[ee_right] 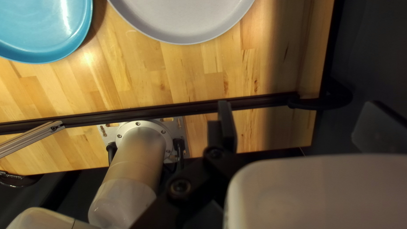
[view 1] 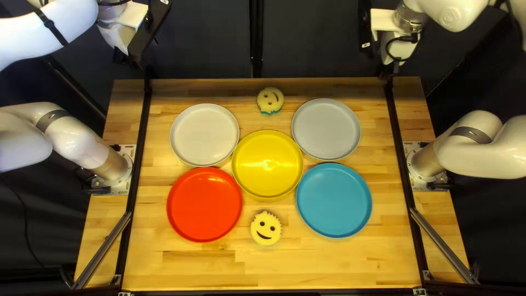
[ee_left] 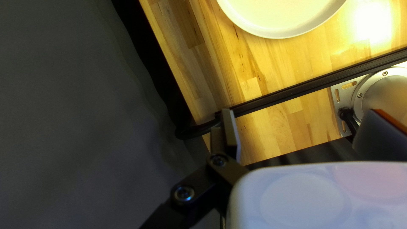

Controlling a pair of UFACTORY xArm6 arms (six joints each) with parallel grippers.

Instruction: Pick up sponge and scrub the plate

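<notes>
Left gripper (view 1: 147, 34) is raised near the far-left corner of the table (view 1: 329, 268), fingers spread apart. White plate (view 1: 204, 134) lies beyond red plate (view 1: 204, 204). Yellow plate (view 1: 267, 164) sits between two smiley sponges, one beyond it (view 1: 270, 100), one on its near side (view 1: 266, 228). Gray plate (view 1: 326, 129) lies beyond blue plate (view 1: 333, 200). Right gripper (view 1: 384, 64), raised near the far-right corner, also stands open.

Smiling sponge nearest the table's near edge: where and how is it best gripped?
Probably by opposite parts of its rounded edge, from above: the sponge lies flat, smile up, with bare tabletop around it. The red plate sits close by, so the descent should stay clear of it.
</notes>
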